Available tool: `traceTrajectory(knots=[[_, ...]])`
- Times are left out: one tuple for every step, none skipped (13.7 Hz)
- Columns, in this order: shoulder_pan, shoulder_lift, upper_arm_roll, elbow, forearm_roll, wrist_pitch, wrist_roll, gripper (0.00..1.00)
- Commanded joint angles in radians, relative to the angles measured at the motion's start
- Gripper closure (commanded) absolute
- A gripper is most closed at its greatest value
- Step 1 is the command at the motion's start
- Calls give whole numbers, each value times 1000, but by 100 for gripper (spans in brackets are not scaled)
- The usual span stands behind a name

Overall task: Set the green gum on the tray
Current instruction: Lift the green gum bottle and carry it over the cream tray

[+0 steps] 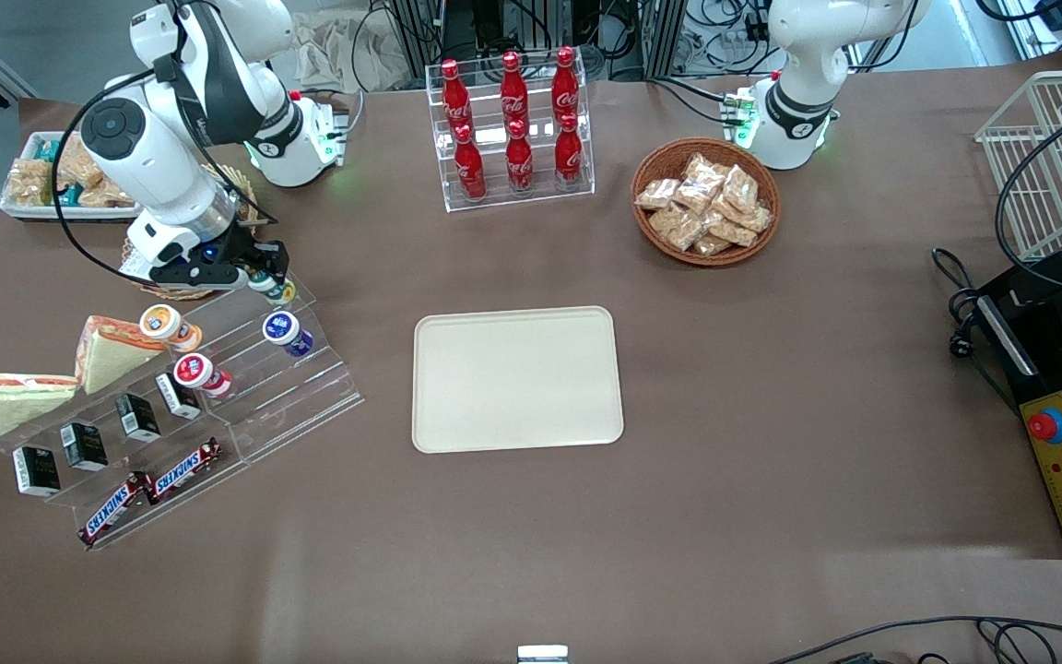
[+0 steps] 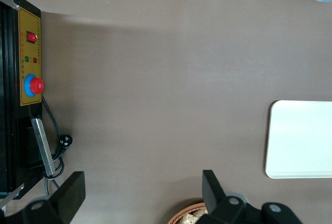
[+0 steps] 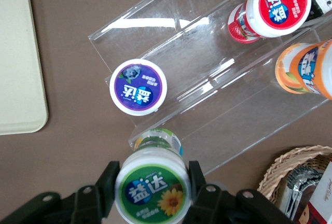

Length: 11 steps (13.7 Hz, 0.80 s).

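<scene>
The green gum, a small bottle with a white-rimmed green lid bearing a sunflower, sits between the fingers of my right gripper, which is shut on its lid. In the front view the green gum and gripper are at the top step of a clear stepped rack, toward the working arm's end of the table. The cream-beige tray lies flat at the table's middle with nothing on it; its edge also appears as the tray in the right wrist view.
On the rack stand a blue-lidded bottle, a red-lidded bottle and an orange bottle, with sandwiches, small black cartons and Snickers bars. A wicker basket sits beside the gripper. A cola rack and snack basket stand farther back.
</scene>
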Motion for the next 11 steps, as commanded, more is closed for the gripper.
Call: traceTrajectory(knots=[[8, -19, -4, 113, 4, -151, 15, 72], [10, -17, -3, 165, 7, -213, 17, 72], [10, -11, -3, 226, 33, -278, 15, 73], [10, 0, -3, 303, 67, -358, 14, 73], [14, 21, -4, 379, 84, -430, 15, 73], [25, 46, -4, 459, 90, -496, 21, 72], [37, 72, -4, 531, 90, -541, 40, 73], [51, 101, -4, 594, 90, -563, 76, 72], [80, 128, -4, 642, 92, -572, 134, 72], [120, 158, -4, 683, 98, -572, 205, 72], [159, 190, -4, 726, 102, -572, 283, 72]])
